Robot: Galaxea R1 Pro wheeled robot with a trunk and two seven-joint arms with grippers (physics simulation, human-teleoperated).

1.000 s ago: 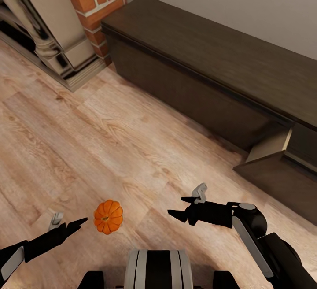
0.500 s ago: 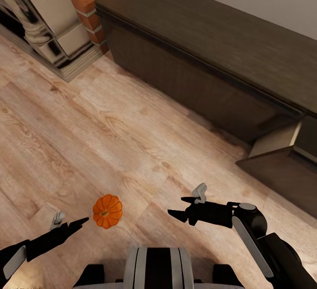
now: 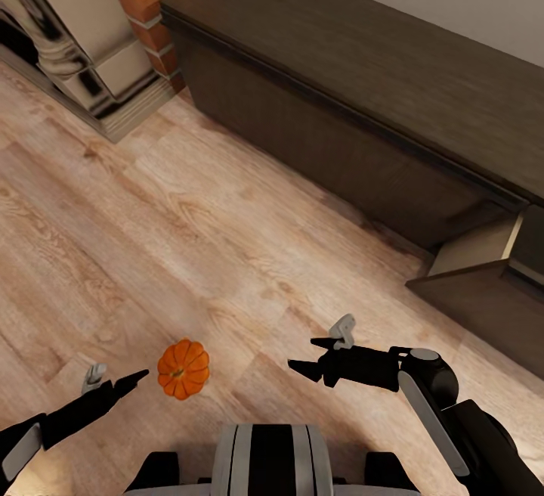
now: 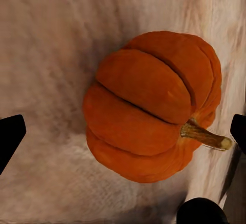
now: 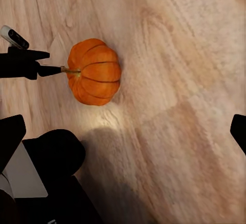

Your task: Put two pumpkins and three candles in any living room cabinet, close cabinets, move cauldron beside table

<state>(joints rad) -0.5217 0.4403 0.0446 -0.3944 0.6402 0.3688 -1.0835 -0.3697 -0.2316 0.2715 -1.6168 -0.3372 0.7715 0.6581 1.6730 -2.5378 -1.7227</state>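
Since the earlier head frames the whole picture has shifted, so the camera has moved: the cabinet and fireplace sit differently in frame, and the pumpkin lies slightly lower and closer to the left pincer tips. Both arms keep the same pose relative to the robot.

Head view: The pumpkin (image 3: 183, 369) lies on the wood floor (image 3: 189, 239), near the robot, left of centre. The left pincer (image 3: 119, 381) is low, its fingers aimed at the pumpkin and its tips just beside it. It appears empty, with a wide gap between the two fingers. The right pincer (image 3: 308, 354) hangs to the right, well apart from the pumpkin, spread open and holding nothing. The cabinet (image 3: 363, 95) runs along the far wall; one drawer (image 3: 483, 273) at the right stands pulled out, probably ready to receive the pumpkin.

Left wrist view: The pumpkin (image 4: 154, 106) sits upright, stem pointing sideways only in this tilted view. The dark fingertips (image 4: 10, 137) sit at opposite edges, with the pumpkin between them but not touched. This alignment, unclear from the head view, suits a closing grasp.

Right wrist view: The pumpkin (image 5: 94, 71) appears from the opposite side, with the left pincer (image 5: 38, 64) at its stem end. The tips reach the stem; contact cannot be confirmed.
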